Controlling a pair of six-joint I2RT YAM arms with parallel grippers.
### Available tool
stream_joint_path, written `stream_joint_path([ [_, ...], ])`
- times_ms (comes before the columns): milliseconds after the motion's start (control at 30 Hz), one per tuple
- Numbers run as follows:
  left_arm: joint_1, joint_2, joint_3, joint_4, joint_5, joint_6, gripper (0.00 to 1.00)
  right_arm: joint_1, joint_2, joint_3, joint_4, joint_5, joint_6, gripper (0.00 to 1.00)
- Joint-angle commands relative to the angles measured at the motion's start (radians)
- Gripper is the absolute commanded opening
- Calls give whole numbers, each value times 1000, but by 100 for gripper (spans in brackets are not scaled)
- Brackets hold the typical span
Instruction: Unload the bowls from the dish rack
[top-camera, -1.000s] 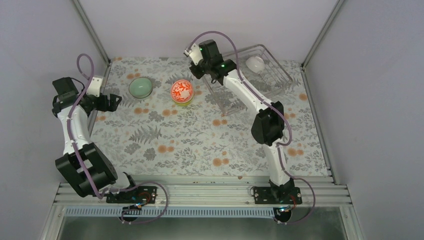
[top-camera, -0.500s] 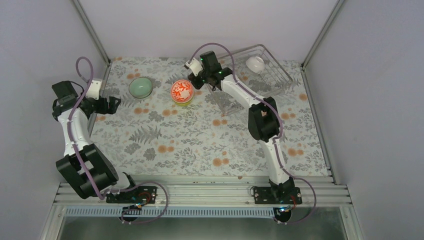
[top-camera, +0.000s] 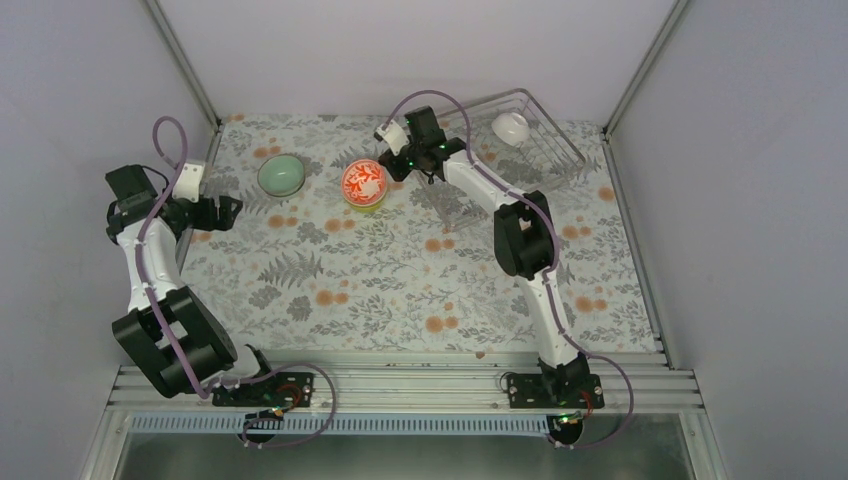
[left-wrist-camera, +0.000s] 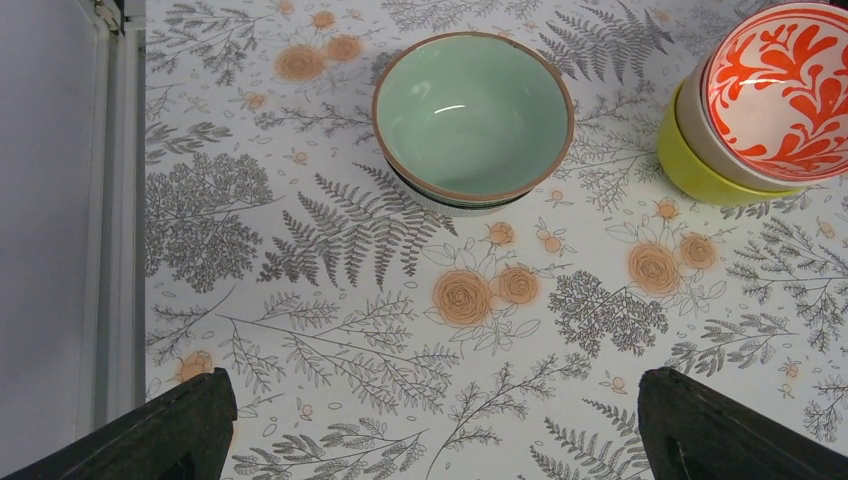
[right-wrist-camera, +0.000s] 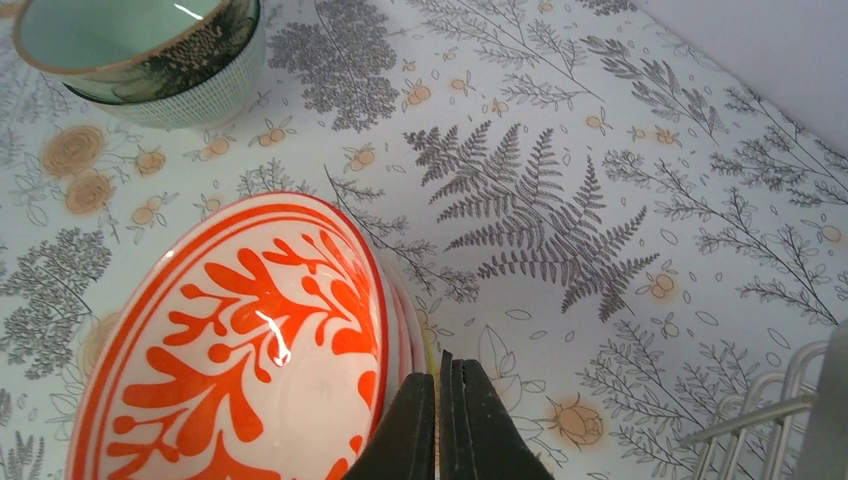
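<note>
1. Right wrist view: the right claw (right-wrist-camera: 440, 415) has its fingers pressed together with only a thin slit between them. I see nothing held. It hangs just beside the rim of the red-patterned bowl (right-wrist-camera: 250, 370).
2. That bowl sits nested in a pale bowl in the yellow-green bowl (left-wrist-camera: 690, 165) on the table (left-wrist-camera: 350, 300). The mint bowl (left-wrist-camera: 470, 115), nested in another, stands near them but apart.
3. The left claw (left-wrist-camera: 430, 430) is spread wide and empty, over the table near the mint bowl.
4. The white bowl (top-camera: 511, 128) lies in the dish rack (top-camera: 555, 150) at the far right, and looks to be the only bowl there.
5. Five bowls seem to be out, so the last one appears to be the step in hand. The next move likely calls for the right claw to lift clear of the stack, swing to the rack, open, and take the white bowl by its rim.
</note>
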Motion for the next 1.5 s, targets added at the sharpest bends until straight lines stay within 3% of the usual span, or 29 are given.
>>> stream_joint_path([
  [0,11,2,-10,35,25,5,100,-4,-29,11,35,-48,29,3],
  [567,16,5,-1,30,32,1,100,-5,-140,-77,89,-56,36,3],
  [1467,26,16,-16,32,37,6,100,-5,0,-20,-34,-72,25,3],
])
